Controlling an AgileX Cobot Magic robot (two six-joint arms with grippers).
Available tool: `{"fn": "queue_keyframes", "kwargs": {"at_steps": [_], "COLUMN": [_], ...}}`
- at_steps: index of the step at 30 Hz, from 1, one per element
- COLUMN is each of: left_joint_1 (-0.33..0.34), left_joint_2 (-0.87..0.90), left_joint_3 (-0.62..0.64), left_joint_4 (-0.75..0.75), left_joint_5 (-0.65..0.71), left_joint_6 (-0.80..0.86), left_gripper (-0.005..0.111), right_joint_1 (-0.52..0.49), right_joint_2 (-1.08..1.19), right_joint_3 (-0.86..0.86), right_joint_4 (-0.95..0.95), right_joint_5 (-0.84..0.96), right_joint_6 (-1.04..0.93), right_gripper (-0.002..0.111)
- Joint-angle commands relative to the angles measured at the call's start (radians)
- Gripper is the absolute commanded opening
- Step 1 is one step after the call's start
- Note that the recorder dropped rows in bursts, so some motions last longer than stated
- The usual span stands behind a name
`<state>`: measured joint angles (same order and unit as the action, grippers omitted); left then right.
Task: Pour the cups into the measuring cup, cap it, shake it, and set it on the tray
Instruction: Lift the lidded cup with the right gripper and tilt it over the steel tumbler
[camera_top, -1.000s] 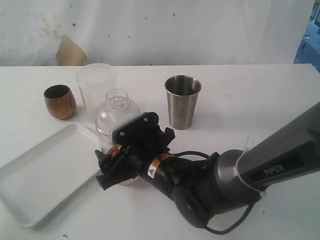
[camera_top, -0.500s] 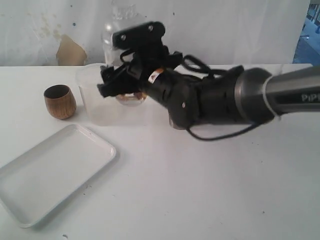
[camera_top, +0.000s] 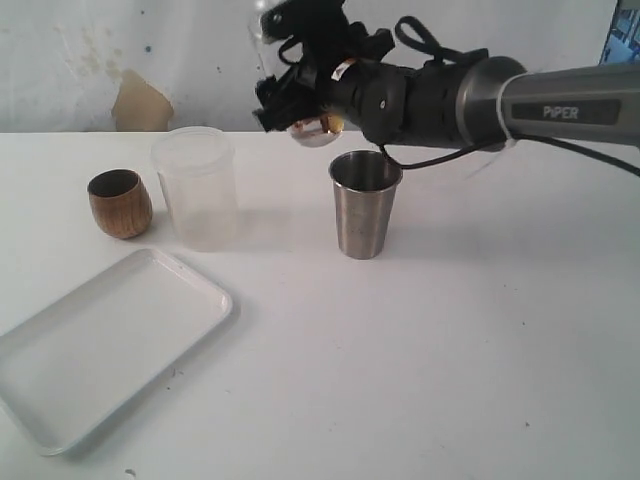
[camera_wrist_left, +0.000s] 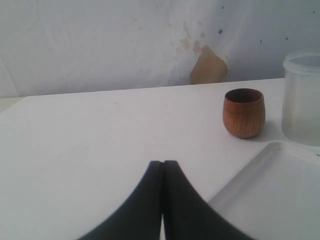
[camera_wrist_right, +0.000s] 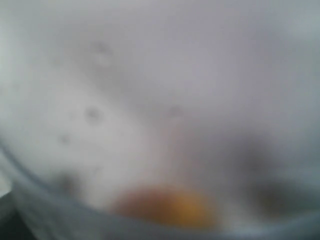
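My right gripper (camera_top: 296, 96) is high in the air, above and just left of the steel tumbler (camera_top: 365, 204), shut on the clear measuring cup (camera_top: 318, 128). Brownish contents show at one end of the cup. The right wrist view is a blur of clear plastic (camera_wrist_right: 150, 100) with an orange-brown blob. The brown wooden cup (camera_top: 119, 203) (camera_wrist_left: 243, 113) stands upright at the left. The white tray (camera_top: 100, 345) (camera_wrist_left: 280, 190) lies at the front left with nothing on it. My left gripper (camera_wrist_left: 163, 163) is shut on nothing, low over the table near the tray's edge.
A frosted plastic container (camera_top: 194, 187) (camera_wrist_left: 301, 97) stands between the wooden cup and the tumbler, behind the tray. A white wall with a brown patch (camera_top: 138, 104) closes the back of the table. The right arm (camera_top: 520, 95) stretches in from the right above the table.
My right gripper has swung the measuring cup up from the table beside the tray, past the frosted container, to a high spot above the tumbler. The left gripper has not moved.
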<state>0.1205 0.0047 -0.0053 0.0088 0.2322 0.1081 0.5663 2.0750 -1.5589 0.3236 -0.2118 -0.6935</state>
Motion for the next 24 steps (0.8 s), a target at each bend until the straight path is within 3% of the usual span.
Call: {"fn": "queue_keyframes", "kwargs": {"at_steps": [1,10,13,16,20,24], "left_joint_1": [-0.006,-0.006,-0.006,-0.006,-0.006,-0.006], "left_joint_2": [-0.005,-0.005,-0.005,-0.005,-0.005,-0.005], "left_joint_3": [0.005,0.005,0.005,0.005,0.005,0.005], "left_joint_4": [0.003,0.003,0.003,0.003,0.003,0.003], "left_joint_5": [-0.008,-0.008,-0.008,-0.008,-0.008,-0.008], "left_joint_6": [0.001,0.001,0.001,0.001,0.001,0.001], "left_gripper": [0.0,0.0,0.0,0.0,0.0,0.0], "right_joint_1": [0.002,0.002,0.002,0.002,0.016,0.066], "right_joint_2": [0.013,0.017,0.03,0.031,0.031,0.031], "right_joint_3": [-0.015,-0.025,-0.025,-0.025,-0.025,-0.047], "right_joint_4": [-0.039,-0.052,-0.043,-0.002,0.25,0.707], "right_joint_5": [-0.049,-0.161,-0.144,-0.15,-0.16,-0.38], "right_joint_6": [-0.167,-0.333,-0.529,-0.586,-0.817,-1.34], "right_gripper": [0.0,0.0,0.0,0.0,0.0,0.0]}}
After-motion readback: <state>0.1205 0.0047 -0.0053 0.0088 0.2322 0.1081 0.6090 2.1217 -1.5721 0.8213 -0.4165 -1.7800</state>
